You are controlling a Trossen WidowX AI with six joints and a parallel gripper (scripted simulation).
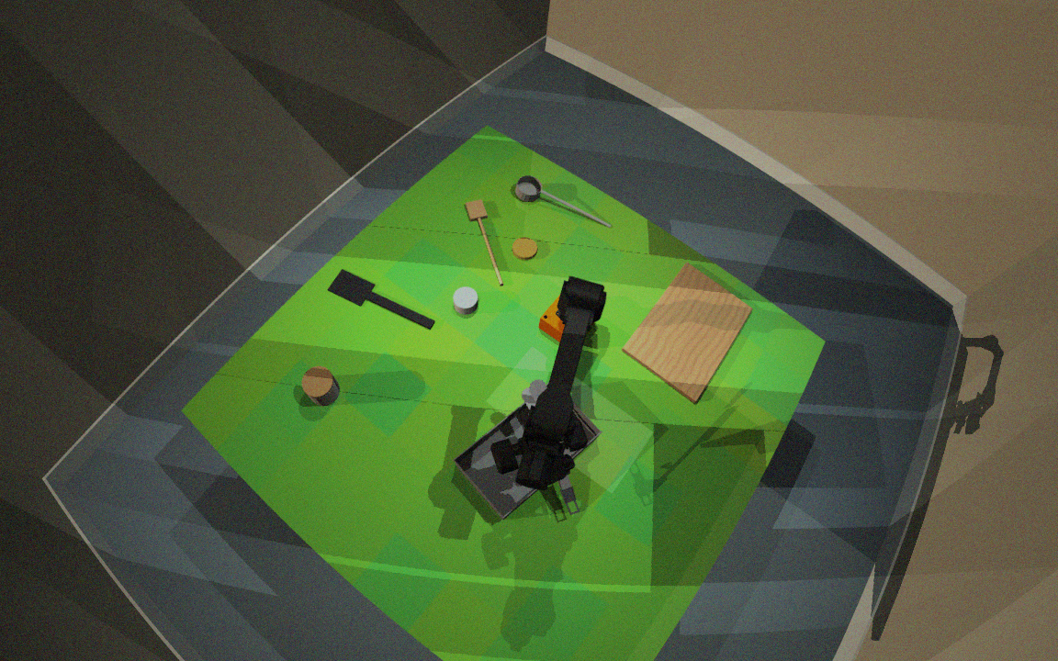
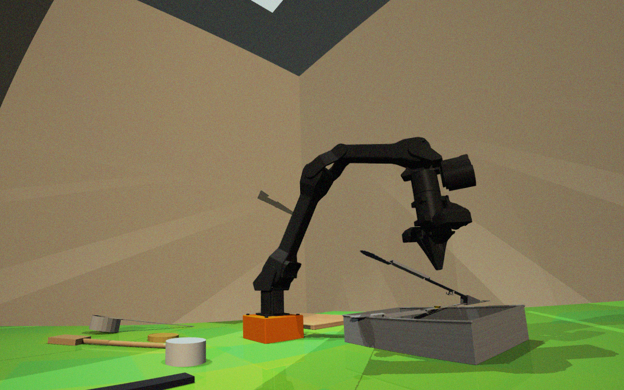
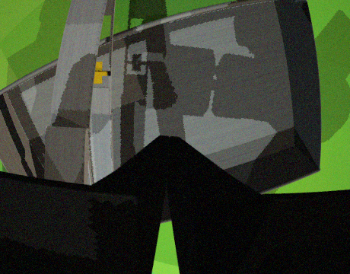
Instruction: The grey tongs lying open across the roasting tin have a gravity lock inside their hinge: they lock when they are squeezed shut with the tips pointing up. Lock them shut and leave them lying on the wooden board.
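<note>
The grey tongs [image 1: 569, 499] [image 2: 411, 271] [image 3: 77, 38] lie open across the roasting tin [image 2: 401, 334] [image 3: 304, 95]. One arm slants up and the other lies low over the tin's rim. The hinge end juts past the far rim, and a small yellow part shows between the arms in the wrist view. My gripper [image 2: 439, 268] [image 3: 170, 138] is shut and empty, pointing down above the tin, with the tongs left of the fingertips in the wrist view. In the top view my arm hides the fingers and much of the tongs. The wooden board [image 1: 685, 332] [image 2: 321, 320] lies flat, bare.
The orange base [image 2: 270, 327] stands between tin and board. A white cylinder [image 1: 465, 298] [image 2: 185, 351], a yellow disc [image 1: 524, 248], a wooden spatula [image 1: 476, 210], a ladle [image 1: 527, 188], a black spatula [image 1: 350, 287] and a brown-topped cylinder [image 1: 320, 385] are spread out away from the tin.
</note>
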